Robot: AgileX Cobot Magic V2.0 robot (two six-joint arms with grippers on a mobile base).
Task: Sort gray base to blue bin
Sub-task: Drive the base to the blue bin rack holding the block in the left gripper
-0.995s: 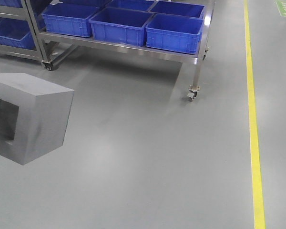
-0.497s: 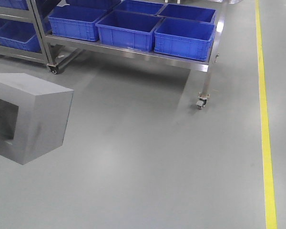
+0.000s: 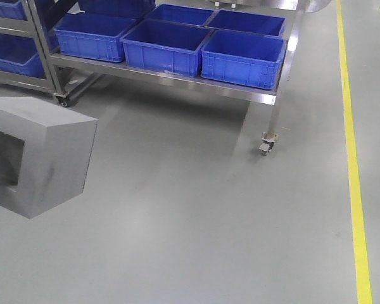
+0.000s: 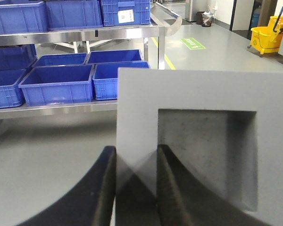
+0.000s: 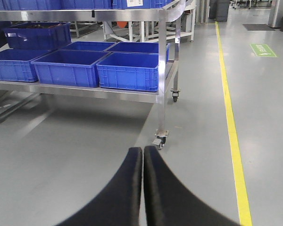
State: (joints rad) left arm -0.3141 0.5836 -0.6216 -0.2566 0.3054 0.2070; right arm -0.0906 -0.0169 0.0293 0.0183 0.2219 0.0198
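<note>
a: how is the matte gray cube-like block [image 4: 203,89] held, and why?
b: its left wall is pinched by the left gripper [image 4: 136,157]. one black finger [image 4: 105,174] is laid on the outer face and the other [image 4: 166,169] is set inside the square recess. that wall is judged to be the only part thin enough to clamp, since the whole block looks too wide for the jaws.
a: where is it located?
b: in the front view it is seen at the left edge [image 3: 50,158], apparently held clear of the gray floor [image 3: 209,221]. it is well apart from the bright-blue plastic crates [image 3: 240,63], which are lined up on the lower shelf of the wheeled steel rack [image 3: 272,101]. which crate is meant cannot be told.
a: and the right arm?
b: the right gripper [image 5: 143,150] is recorded as empty, jaws pressed together, aimed at the floor before the rack. it is judged to be unneeded for this step.
a: appearance of the block?
b: a uniform matte gray with crisp edges is noted. the recess interior is darker, and faint dark smudges are seen there and on the side face.
</note>
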